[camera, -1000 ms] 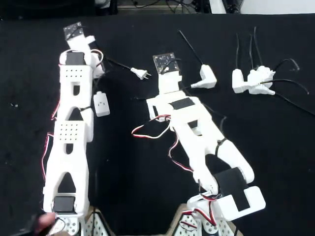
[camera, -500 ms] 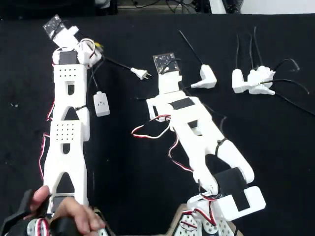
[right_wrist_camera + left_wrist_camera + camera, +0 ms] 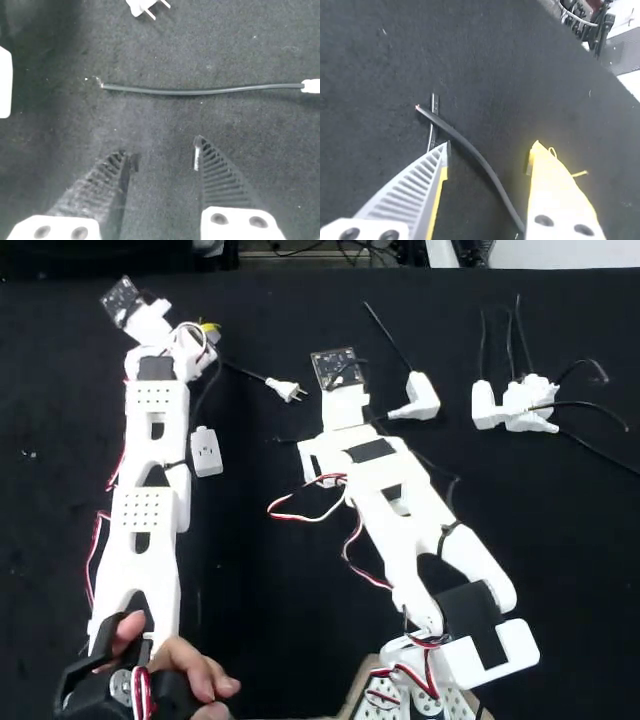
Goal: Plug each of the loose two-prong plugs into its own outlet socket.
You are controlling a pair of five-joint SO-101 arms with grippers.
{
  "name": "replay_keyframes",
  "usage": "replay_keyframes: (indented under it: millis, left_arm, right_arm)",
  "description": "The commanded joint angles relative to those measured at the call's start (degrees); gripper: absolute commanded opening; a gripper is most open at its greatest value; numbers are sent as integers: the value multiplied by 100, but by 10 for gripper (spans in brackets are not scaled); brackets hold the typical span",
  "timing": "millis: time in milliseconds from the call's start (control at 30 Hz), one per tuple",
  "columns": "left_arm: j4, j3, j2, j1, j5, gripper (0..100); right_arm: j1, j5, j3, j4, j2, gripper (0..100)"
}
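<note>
Cut off at the edge of the right wrist view: two-prong plug [image 3: 137, 6], prongs in frame, body mostly outside. Cut off at another edge there: white block [image 3: 4, 82], too little in frame to identify. Lost under the parted left gripper [image 3: 490, 147]: far end of the black cable [image 3: 470, 152]. Too tangled in the high view to count: white cluster of plugs and outlets [image 3: 515, 403].

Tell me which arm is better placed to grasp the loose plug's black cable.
Left, probably. The left gripper stands open around the black cable, which runs between its jaws; the right gripper, also open, has a straight cable only ahead of its fingertips.
</note>
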Motion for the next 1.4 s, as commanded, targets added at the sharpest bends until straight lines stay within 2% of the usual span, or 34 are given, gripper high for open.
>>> replay_keyframes:
  millis: [0,167,367,500,633,667,867,1367]
  left_arm:
    - [-97,-75,-53,84,53,259]
    - [-132,-48,-26,66,53,258]
    - [-571,382,18,75,70,255]
    - [-554,418,18,48,62,178]
    - [-519,418,18,-31,79,46]
    - [-440,400,18,-40,79,23]
    - [440,-470,44,-57,79,30]
    - [2409,-435,-334,-716,79,30]
  right_arm:
    - [-35,62,-66,-123,-295,173]
    - [-35,62,-66,-123,-295,173]
    - [-35,62,-57,-123,-295,173]
    - [-35,62,-57,-123,-303,173]
    - [-35,62,-57,-123,-303,173]
    - [-35,62,-57,-123,-303,173]
    - [-35,62,-57,-123,-303,173]
    - [-44,62,-57,-123,-303,173]
